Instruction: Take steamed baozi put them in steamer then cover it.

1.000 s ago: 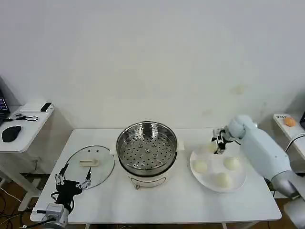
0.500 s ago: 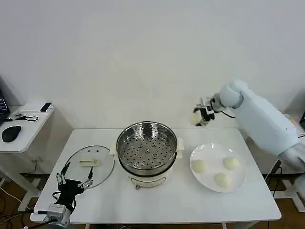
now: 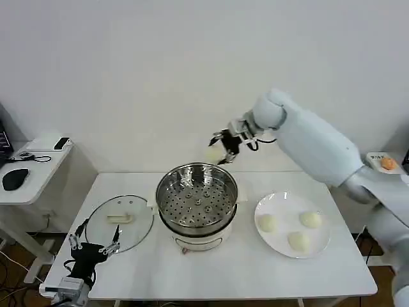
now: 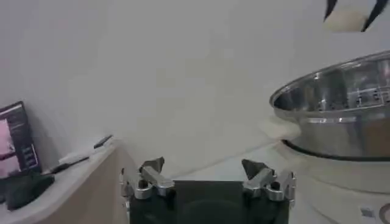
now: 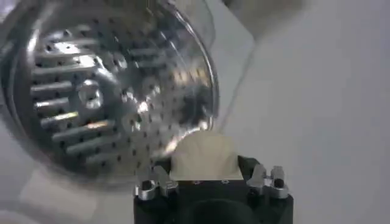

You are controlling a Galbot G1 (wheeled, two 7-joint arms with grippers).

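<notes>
My right gripper (image 3: 220,149) hangs in the air just above the far rim of the steamer (image 3: 197,198), shut on a pale steamed baozi (image 3: 213,153). In the right wrist view the same baozi (image 5: 204,157) sits between the fingers, with the steamer's perforated tray (image 5: 103,103) below it. Three more baozi (image 3: 268,223) (image 3: 310,219) (image 3: 298,240) lie on the white plate (image 3: 284,208) to the steamer's right. My left gripper (image 3: 94,245) rests open at the table's front left, near the glass lid (image 3: 119,222); nothing is between its fingers (image 4: 152,173).
A side table (image 3: 32,167) at the left holds a mouse and small devices. A small orange object (image 3: 388,162) sits on a shelf at the far right. The white wall stands close behind the table.
My right gripper lifted one baozi off the plate and carried it up and to the left, from over the plate to above the steamer's far rim. The left arm barely moved.
</notes>
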